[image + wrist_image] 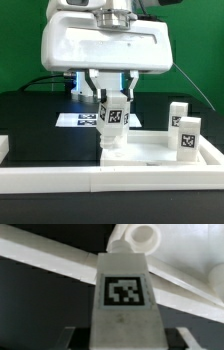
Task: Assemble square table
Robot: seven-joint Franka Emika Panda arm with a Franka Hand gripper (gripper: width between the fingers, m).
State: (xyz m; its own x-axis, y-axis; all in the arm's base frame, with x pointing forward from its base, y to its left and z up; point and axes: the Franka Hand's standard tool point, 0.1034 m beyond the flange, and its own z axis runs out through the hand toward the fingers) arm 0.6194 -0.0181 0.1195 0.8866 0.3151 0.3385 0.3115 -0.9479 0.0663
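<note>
End effector [114,97] clamped on tagged leg block [114,118], upright at frame ctr, its base touching white slab [150,152]. Two more leg blocks [183,128] stand ctr-right on the slab. Black tabletop [30,115].

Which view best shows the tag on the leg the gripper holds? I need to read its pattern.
The wrist view: the held leg fills the frame and its tag faces the camera, large and unblocked. In the exterior view the same leg stands upright in the gripper over the tabletop slab; its tag is small there.
</note>
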